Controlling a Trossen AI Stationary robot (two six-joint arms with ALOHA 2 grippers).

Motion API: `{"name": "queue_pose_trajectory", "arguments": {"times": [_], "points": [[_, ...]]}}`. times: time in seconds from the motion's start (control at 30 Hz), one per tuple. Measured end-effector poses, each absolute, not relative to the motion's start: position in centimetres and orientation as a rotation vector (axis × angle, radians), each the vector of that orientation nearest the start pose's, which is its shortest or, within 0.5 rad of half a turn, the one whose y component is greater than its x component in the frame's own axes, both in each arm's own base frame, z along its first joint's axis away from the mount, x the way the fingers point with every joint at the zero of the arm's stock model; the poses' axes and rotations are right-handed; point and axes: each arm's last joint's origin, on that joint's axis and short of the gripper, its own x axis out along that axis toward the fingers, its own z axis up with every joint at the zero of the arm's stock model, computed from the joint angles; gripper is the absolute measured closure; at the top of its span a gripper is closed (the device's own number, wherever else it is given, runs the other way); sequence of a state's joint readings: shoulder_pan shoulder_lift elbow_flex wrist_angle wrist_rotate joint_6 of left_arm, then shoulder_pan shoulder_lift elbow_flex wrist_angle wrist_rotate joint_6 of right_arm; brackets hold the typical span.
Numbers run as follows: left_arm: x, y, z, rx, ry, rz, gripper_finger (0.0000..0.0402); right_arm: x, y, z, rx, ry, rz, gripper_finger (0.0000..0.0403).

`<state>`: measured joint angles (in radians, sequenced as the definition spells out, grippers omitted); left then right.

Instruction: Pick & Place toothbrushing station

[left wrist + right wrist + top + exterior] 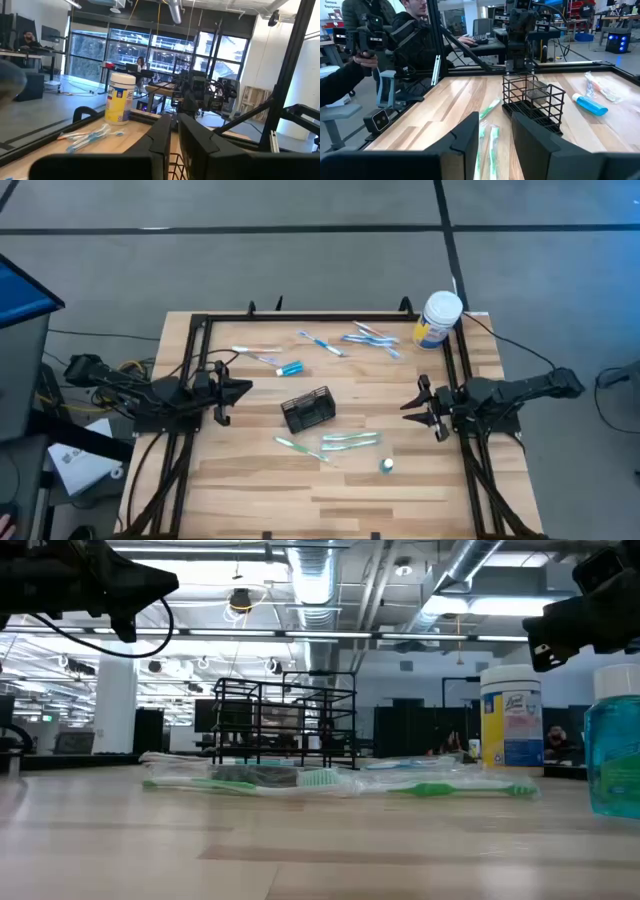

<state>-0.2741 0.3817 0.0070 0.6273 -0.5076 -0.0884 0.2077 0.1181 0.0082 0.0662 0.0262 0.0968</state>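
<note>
The black wire-mesh holder (308, 410) stands upright, apparently empty.

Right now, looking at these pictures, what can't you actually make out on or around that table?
- Wire holder: from above, its compartments are too small to show whether anything lies inside.
- Small bottle: cut off by the low view's right edge.
- White canister: its label is too blurred to read in the left wrist view.
- Green toothbrushes: partly hidden behind the right arm's own fingers in the right wrist view.
</note>
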Motion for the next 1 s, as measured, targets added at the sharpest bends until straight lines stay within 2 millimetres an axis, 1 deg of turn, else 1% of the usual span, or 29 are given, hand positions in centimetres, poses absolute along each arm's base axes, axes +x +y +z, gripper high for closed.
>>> {"name": "queue_pose_trajectory", "arguments": {"times": [0.53,0.63,0.77,0.9,1.0], "points": [[11.6,-1.8,18.9,-0.201,-0.231,0.229,0.0371,10.2,2.1,16.3,0.092,0.053,0.179,0.0294],[11.7,-1.6,18.8,-0.209,-0.216,0.322,0.0375,10.2,2.1,16.3,0.092,0.053,0.179,0.0294],[12.1,-0.8,19.0,-0.17,-0.154,0.516,0.0395,10.2,2.1,16.3,0.092,0.053,0.179,0.0294],[12.8,0.8,19.6,-0.144,-0.051,0.687,0.0399,10.2,2.1,16.3,0.126,0.057,0.178,0.0294],[13.4,2.3,20.3,-0.147,0.046,0.758,0.0399,10.2,2.1,16.3,0.129,0.058,0.178,0.0294]]}}
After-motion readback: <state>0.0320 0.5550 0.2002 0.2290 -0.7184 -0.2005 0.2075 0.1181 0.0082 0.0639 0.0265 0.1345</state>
